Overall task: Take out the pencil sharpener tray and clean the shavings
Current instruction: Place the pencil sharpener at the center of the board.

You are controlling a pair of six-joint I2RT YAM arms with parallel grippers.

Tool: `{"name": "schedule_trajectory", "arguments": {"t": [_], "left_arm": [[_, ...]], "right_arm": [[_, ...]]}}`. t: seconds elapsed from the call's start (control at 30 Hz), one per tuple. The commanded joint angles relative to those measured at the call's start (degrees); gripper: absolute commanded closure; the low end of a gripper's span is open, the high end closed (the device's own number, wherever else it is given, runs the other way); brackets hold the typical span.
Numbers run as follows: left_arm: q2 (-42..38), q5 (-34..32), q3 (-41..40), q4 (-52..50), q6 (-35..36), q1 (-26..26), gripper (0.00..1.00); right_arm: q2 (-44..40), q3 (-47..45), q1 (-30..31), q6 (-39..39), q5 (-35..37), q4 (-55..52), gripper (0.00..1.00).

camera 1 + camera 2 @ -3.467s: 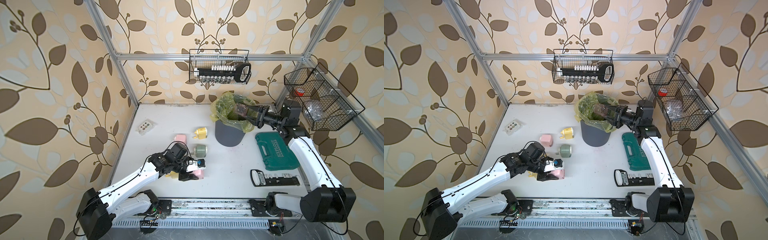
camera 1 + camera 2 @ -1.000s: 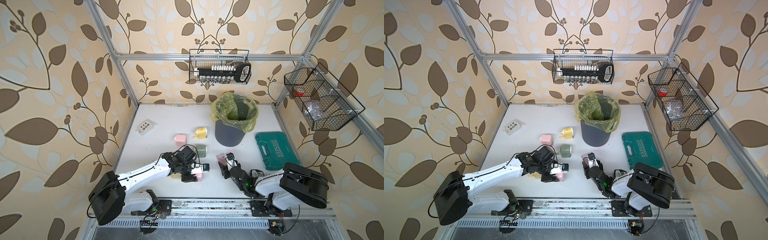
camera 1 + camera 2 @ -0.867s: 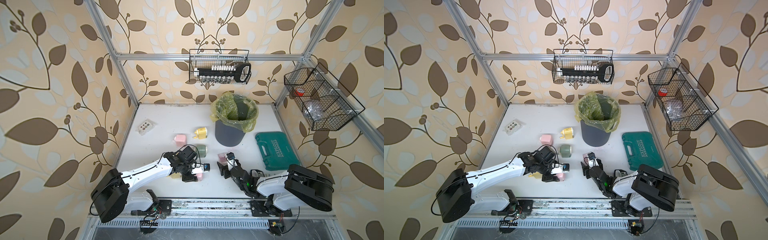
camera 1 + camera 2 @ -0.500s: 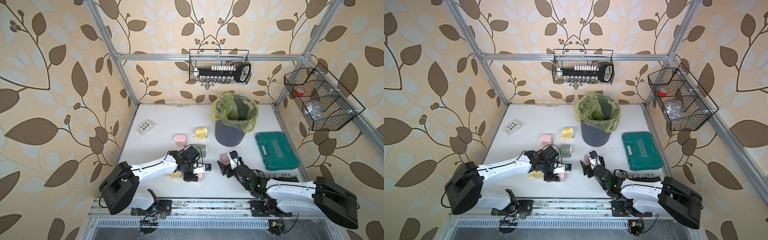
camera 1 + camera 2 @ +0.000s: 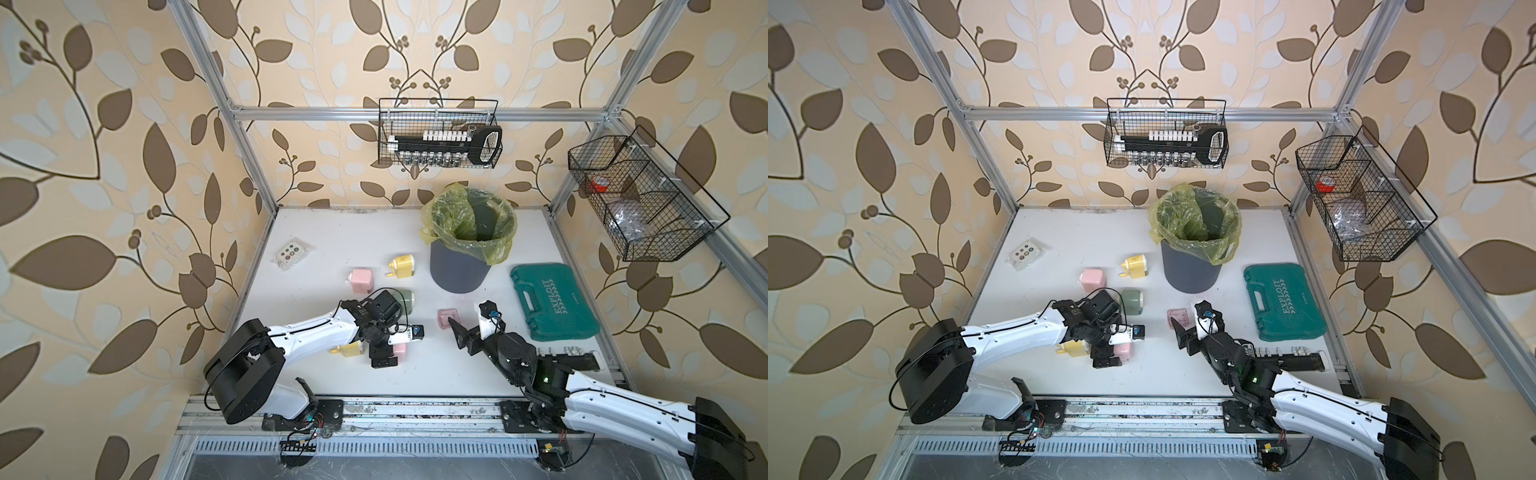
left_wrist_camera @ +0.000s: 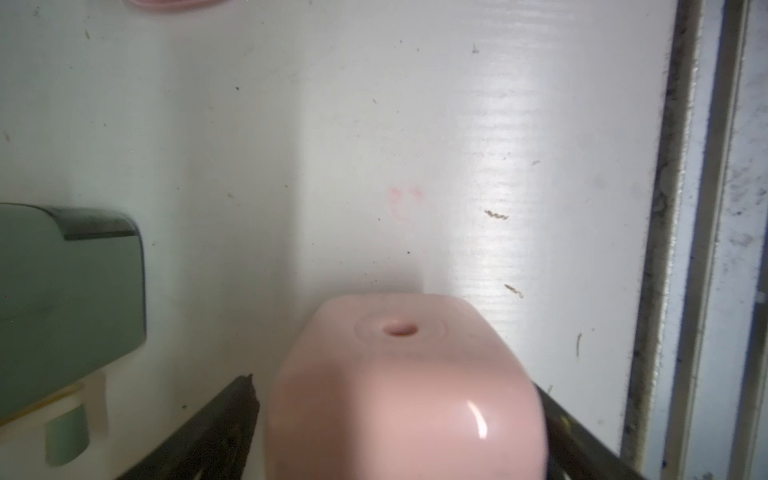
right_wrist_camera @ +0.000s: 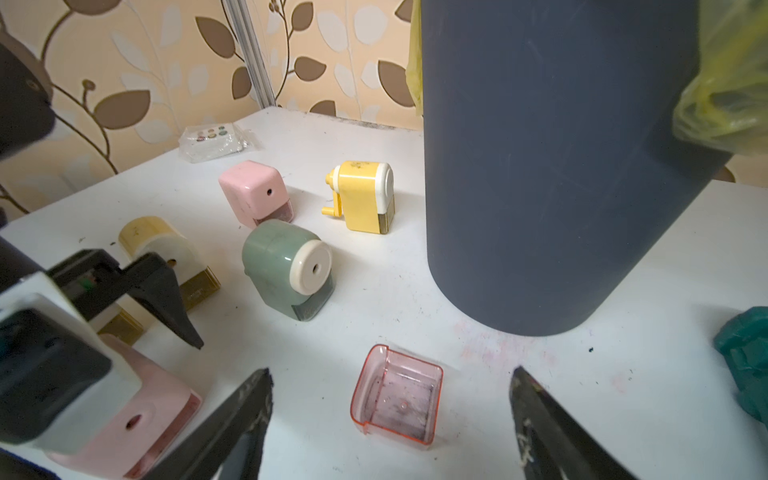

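tray (image 7: 397, 395) flat on table (image 5: 332, 232), toward front edge, near bin (image 5: 457, 274); right gripper (image 7: 391, 374) spread, tray between tips, apart | left gripper (image 6: 392, 382) spread astride pink sharpener (image 6: 403, 407); green sharpener (image 7: 286, 270) beside | green case (image 5: 555, 303) by right edge | white top, scuffed; leaf wallpaper; wire basket (image 5: 438, 133) on back wall

You are operating in a robot laboratory cell dressed to resemble a room: an aluminium frame (image 5: 311, 113) carries flat panels of leaf-pattern wallpaper (image 5: 104, 187) around a white table (image 5: 353, 232). The left arm (image 5: 311, 332) and the right arm (image 5: 615, 411) mount on a metal rail (image 5: 415, 409) along the table's front edge. A wire basket (image 5: 436, 100) hangs on the back wall and a second basket (image 5: 673, 247) on the side wall, while a lined bin (image 5: 457, 274) and a green tool case (image 5: 552, 307) stand on the table.
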Motion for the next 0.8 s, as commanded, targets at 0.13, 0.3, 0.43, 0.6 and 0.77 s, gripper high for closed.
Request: {"name": "schedule_trajectory", "arguments": {"t": [0.13,0.3,0.43,0.6,0.77], "left_arm": [[-1.45,-0.95,1.46,0.72,-0.56,-0.52,0.01],[-3.96,0.04,2.03,-1.6,-0.66,-0.52,0.01],[-8.69,-1.47,1.78,-1.94,-0.92,-0.52,0.01],[-18.26,-3.84,-1.44,-0.03,-1.42,-0.43,0.01],[-26.65,-3.83,-3.35,4.79,-5.06,2.78,0.01]], "right_arm": [[-0.26,2.95,-0.33,-1.12,0.18,-4.84,0.14],[-1.18,4.17,-0.29,-1.66,-0.14,-7.71,0.15],[-3.01,4.55,-0.24,-2.36,-0.25,-9.35,0.15],[-4.59,4.8,-0.28,-3.09,0.17,-10.89,0.15],[-5.32,5.43,-0.37,-4.26,0.44,-11.84,0.16]]}}
